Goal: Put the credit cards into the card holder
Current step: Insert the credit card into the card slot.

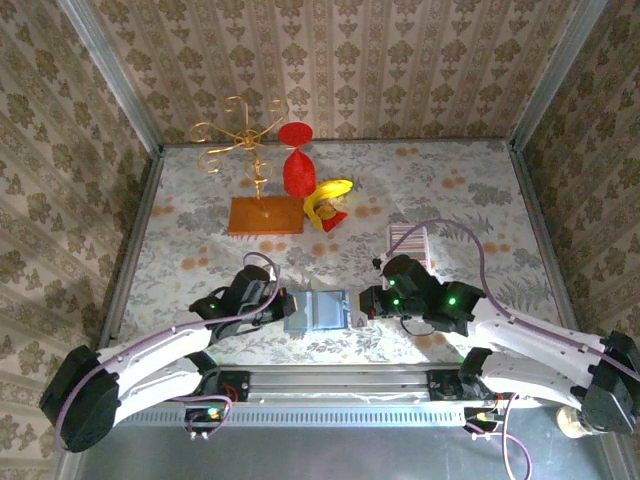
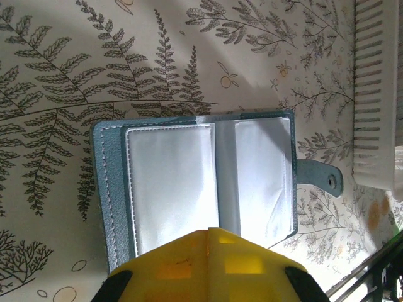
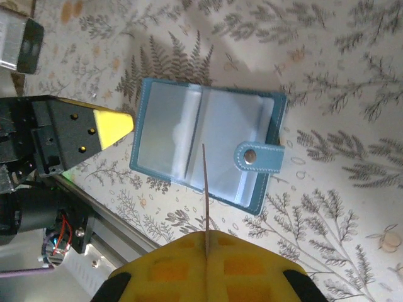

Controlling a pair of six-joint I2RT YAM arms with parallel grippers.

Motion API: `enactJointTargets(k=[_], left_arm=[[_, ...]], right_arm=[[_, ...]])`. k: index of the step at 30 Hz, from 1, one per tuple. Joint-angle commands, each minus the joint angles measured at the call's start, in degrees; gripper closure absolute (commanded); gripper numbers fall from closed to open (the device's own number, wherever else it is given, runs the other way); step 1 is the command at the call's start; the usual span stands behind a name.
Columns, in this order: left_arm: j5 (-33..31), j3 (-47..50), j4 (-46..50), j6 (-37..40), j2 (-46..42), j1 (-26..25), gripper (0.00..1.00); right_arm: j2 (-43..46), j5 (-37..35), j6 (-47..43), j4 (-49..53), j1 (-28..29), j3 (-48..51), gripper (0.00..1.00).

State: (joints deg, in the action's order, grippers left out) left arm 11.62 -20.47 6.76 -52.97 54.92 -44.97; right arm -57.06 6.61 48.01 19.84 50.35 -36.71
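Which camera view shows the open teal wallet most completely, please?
Right wrist: the whole teal wallet shows, snap strap included. In left wrist, the left gripper covers its near edge; top external shows it small.

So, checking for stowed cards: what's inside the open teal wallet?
Clear plastic sleeves inside the teal wallet, with no card visible in the top ones. Glare whitens them, and the left gripper covers one edge, so lower sleeves are hidden.
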Motion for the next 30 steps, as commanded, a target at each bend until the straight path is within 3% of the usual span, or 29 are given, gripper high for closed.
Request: enactJointTargets(k=[1, 15, 30], left_arm=[[0.33, -1.24, -1.81, -1.17, 0.94, -0.16, 0.98], [0.25, -0.19, -3.16, -0.75, 4.67, -0.2, 0.99], [-1.57, 2.0, -0.41, -0.16, 2.58, 0.05, 1.0]], right_arm=[[-1.15, -0.55, 5.58, -4.66, 0.78, 0.93, 1.0], [-8.86, 0.49, 4.46, -7.35, 2.21, -1.67, 1.0], [-19.84, 2.07, 3.48, -13.3, 4.27, -7.03, 1.0]])
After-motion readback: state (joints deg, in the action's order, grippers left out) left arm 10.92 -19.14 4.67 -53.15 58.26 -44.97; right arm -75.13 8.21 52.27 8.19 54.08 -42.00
